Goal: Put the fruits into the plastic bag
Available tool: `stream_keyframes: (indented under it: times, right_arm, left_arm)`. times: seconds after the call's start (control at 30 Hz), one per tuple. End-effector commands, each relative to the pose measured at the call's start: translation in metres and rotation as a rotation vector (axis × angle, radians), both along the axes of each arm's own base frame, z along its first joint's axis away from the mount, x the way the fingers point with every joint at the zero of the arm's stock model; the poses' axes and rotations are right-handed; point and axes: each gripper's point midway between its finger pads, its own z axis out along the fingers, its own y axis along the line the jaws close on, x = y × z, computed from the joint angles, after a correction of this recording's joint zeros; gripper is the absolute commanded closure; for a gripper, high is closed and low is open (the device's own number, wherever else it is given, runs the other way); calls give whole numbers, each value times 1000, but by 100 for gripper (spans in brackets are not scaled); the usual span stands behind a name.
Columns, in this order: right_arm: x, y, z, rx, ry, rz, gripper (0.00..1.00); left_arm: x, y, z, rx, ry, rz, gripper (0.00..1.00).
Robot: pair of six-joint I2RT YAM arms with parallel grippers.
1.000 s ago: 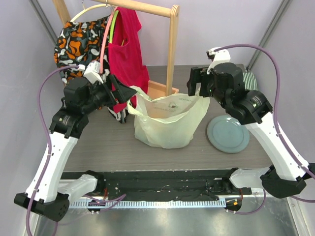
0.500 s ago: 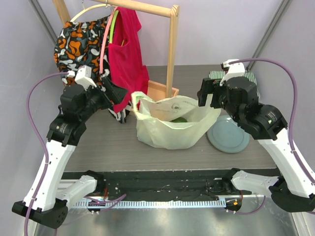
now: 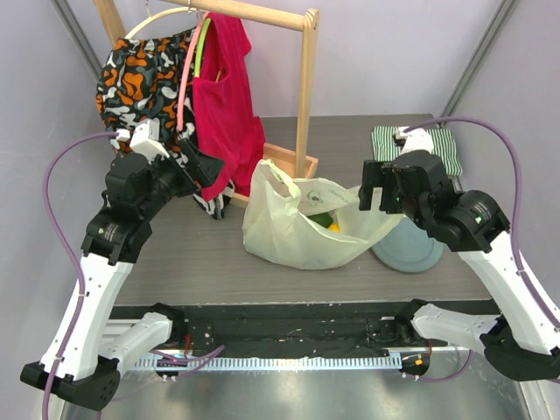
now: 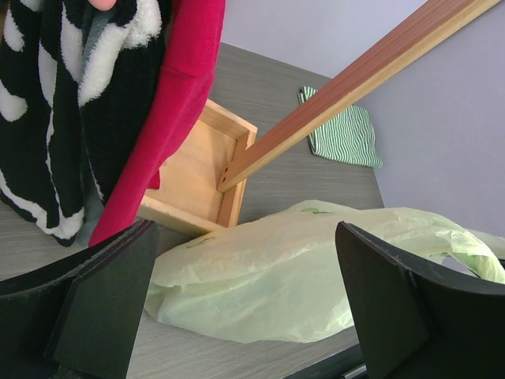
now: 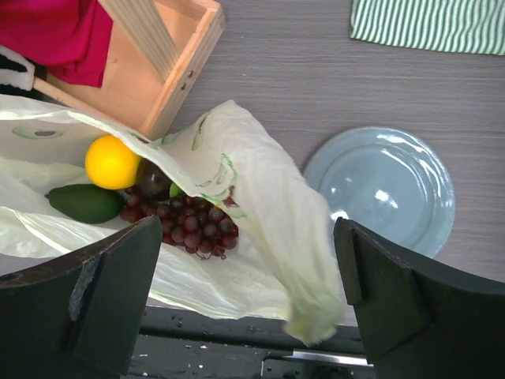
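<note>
Both grippers stand spread with nothing between their fingers. The left gripper point(image 4: 245, 229) faces the flank of the plastic bag point(image 4: 300, 268), and the right gripper point(image 5: 248, 225) hangs over its mouth. Inside lie an orange citrus point(image 5: 112, 161), an avocado point(image 5: 85, 203), a grape bunch point(image 5: 189, 225) and a dark plum point(image 5: 154, 178); anything beneath them is hidden. Backing away well means lifting clear without snagging the loose rim drooping toward the grey plate point(image 5: 379, 189). A second ago the bag stood taller; it has since slumped rightward, and both arms have drawn apart.
</note>
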Motion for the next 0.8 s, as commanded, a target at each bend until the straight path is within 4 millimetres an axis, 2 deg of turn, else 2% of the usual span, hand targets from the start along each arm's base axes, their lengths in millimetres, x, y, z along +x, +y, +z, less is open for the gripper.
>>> stream_keyframes:
  times: [0.0,0.2,0.27,0.37,0.4,0.5,0.63,0.77]
  right_arm:
    - [-14,-30,26,-9,-60,-86,0]
    - [-21,-51,48,-45,-127,-124,0]
    - [-20,-58,58,-40,-162,-158,0]
    - [-15,-61,90,42,-286,-198,0]
    - [-14,-61,107,104,-360,-204,0]
    - [-14,-62,130,199,-481,-214,0]
    - [-15,-67,135,234,-557,-227,1]
    - [-17,-76,129,234,-578,-270,0]
  left_arm:
    - [0,2,6,1,-26,4,0]
    - [0,1,7,-7,-27,0,0]
    - [-3,-1,13,-17,-48,-16,0]
    - [-6,-1,24,-28,-96,-20,0]
    - [-10,3,29,-31,-118,-8,0]
    - [-14,17,39,-22,-159,59,0]
    - [-24,36,49,-5,-216,134,0]
    - [-30,52,52,0,-238,212,0]
